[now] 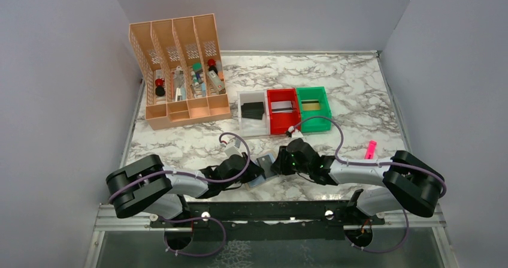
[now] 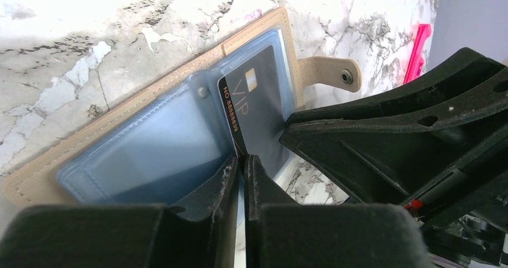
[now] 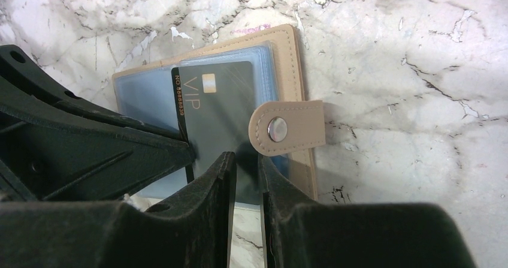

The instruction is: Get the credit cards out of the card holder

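The tan card holder (image 1: 266, 167) lies open on the marble between both grippers. It also shows in the left wrist view (image 2: 180, 142) and in the right wrist view (image 3: 293, 70), with its snap tab (image 3: 287, 127). A black VIP credit card (image 2: 257, 109) sticks out of the blue-grey sleeves and is also in the right wrist view (image 3: 218, 109). My left gripper (image 2: 244, 158) is shut on that card's long edge near its corner. My right gripper (image 3: 247, 155) rests on the card and sleeves beside the tab, jaws nearly shut with a narrow gap and nothing held between them.
White (image 1: 244, 127), red (image 1: 274, 124) and green (image 1: 326, 103) bins stand behind the holder; the white one holds several black cards (image 1: 253, 110). A tall orange organiser (image 1: 180, 70) is at the back left. A pink stick (image 1: 371, 149) lies at the right.
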Robot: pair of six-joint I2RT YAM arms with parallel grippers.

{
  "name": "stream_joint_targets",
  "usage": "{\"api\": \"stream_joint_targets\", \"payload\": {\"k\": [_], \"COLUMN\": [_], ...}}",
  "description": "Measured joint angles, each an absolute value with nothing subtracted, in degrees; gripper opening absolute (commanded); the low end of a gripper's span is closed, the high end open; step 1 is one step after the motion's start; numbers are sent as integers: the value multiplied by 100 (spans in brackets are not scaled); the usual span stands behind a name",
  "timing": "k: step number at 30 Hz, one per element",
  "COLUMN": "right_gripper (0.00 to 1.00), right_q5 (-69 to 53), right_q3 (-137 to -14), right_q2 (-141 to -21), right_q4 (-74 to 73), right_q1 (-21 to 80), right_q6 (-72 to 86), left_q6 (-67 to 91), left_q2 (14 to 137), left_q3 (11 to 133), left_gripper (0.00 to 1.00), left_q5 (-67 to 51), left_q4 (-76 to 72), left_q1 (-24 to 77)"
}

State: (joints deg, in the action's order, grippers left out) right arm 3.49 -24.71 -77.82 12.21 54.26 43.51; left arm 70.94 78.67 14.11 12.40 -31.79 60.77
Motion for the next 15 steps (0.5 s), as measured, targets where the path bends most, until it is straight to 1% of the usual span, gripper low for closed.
{"api": "stream_joint_targets", "payload": {"k": [1, 2, 15], "right_gripper": [26, 26, 28], "right_q5": [349, 349, 355], "right_q3": [-2477, -2482, -2502], "right_q2": [-7787, -7791, -7787], "right_q4": [1219, 1219, 1188], "right_q1": [5426, 5426, 5426], "right_q6": [4351, 4351, 4348], "left_q6": [7094, 7098, 7111], "left_q2": [7867, 7867, 7397], "left_q3": [1411, 1409, 1024], "left_gripper": [1, 0, 0], "left_q5": [1240, 1240, 1295], "left_q4": [-3181, -3188, -3336], "left_q1": [6077, 6077, 6077]}}
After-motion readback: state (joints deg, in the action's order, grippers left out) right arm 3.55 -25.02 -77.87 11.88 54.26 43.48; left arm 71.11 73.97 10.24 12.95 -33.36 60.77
